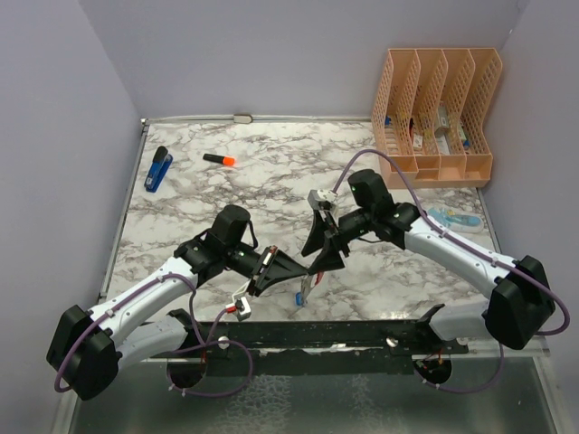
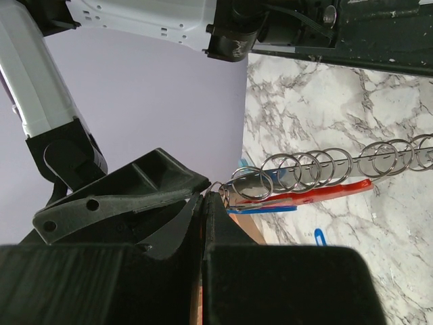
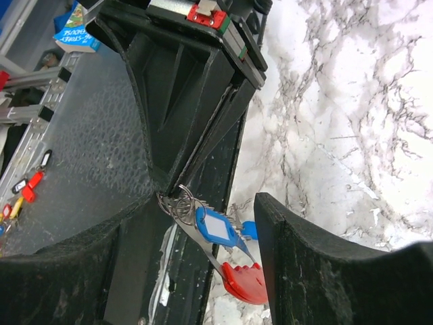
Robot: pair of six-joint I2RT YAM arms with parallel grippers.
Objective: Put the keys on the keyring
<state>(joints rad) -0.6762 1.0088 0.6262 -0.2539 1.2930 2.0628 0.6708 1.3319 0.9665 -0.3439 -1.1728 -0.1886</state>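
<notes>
1. Keyring [image 1: 305, 287] in the air, dangling over the worktop [image 1: 271, 190] near the middle of its near edge, hung from the tip of the left gripper [image 1: 297, 273].
2. Left gripper's fingers [image 2: 169, 196] are clenched tight on a wire ring at the top of the bunch. Its wrist view shows a row of silver rings [image 2: 304, 169] running away from the pinch, with the red loop [image 2: 325, 193] just under them.
3. Right wrist view has the clearest look: a key [image 3: 216, 229] with a blue head and white label hangs from the rings. A second blue head [image 3: 249, 230] peeks out behind it, and the grey band and red loop trail below.
4. Right gripper [image 1: 323, 249] sits just beside the bunch, fingers [image 3: 304, 264] spread wide and grasping nothing. The key shows in the gap between them, untouched.
5. Far left corner: a blue stapler [image 1: 158, 169], and an orange-capped marker [image 1: 220, 160] near it.
6. Far right corner: an orange file rack [image 1: 434, 108], with a pale-blue flat item [image 1: 452, 217] by the right edge.
</notes>
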